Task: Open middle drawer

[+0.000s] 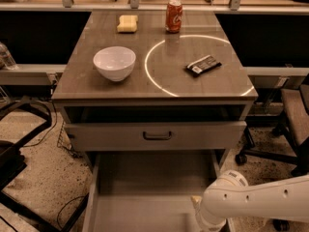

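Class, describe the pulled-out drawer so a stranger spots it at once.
Find the brown cabinet topped with a bowl and can. Below its handled drawer front, the middle drawer juts far out, grey inside showing. The white arm overlaps its right corner; one tan gripper finger shows at the arm's left end.

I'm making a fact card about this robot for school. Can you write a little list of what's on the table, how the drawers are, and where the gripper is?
table top: white bowl, yellow sponge, red can, dark snack bar
middle drawer: far out, plain grey inside
drawer above: dark bar handle, far less out than the middle drawer
arm: white, low on the right, over the middle drawer's right side
gripper: partly seen, a tan finger over the open drawer's right side; the arm runs off the bottom edge
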